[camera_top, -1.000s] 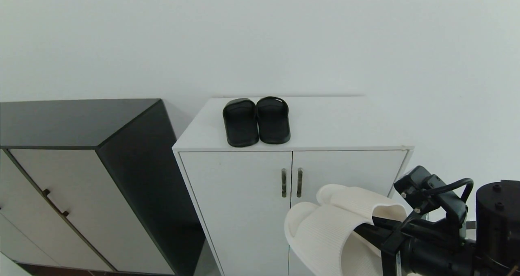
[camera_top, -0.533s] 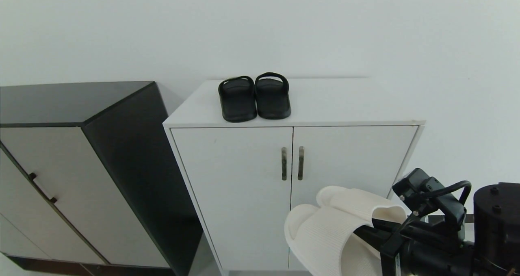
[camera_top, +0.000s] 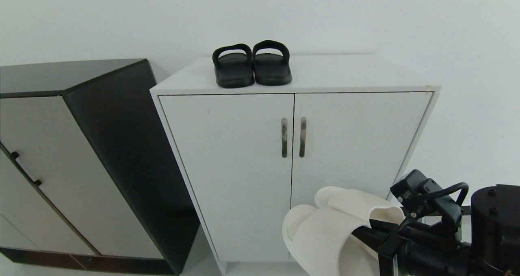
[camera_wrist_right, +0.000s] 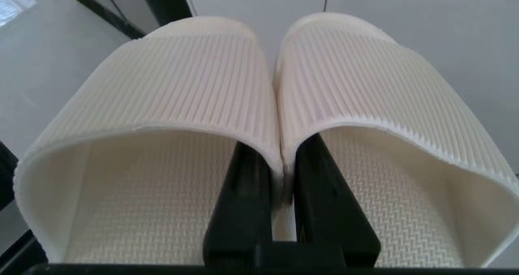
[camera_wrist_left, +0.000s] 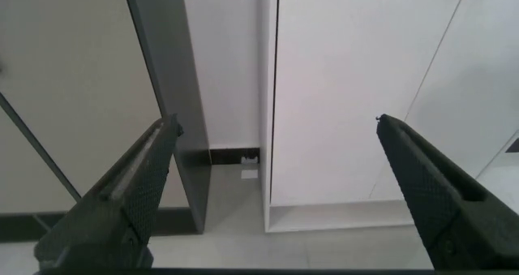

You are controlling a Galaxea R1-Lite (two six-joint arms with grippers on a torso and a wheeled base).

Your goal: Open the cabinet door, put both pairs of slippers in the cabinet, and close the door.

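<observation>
At far left stands a dark cabinet (camera_top: pixel 101 146). The left gripper (camera_wrist_left: pixel 276 126), fingers spread, faces the gap beside the white cabinet (camera_top: pixel 357 74), both doors (camera_top: pixel 235 162) shut. The black slippers (camera_top: pixel 252 64) rest on its top. At lower right, the right gripper (camera_wrist_right: pixel 278 168) pinches the white slippers' (camera_top: pixel 325 231) inner walls together.

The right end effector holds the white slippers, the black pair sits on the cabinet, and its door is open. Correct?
No. In the head view both cabinet doors are shut. The right end effector does hold the white slippers, and the black pair sits on top.
</observation>
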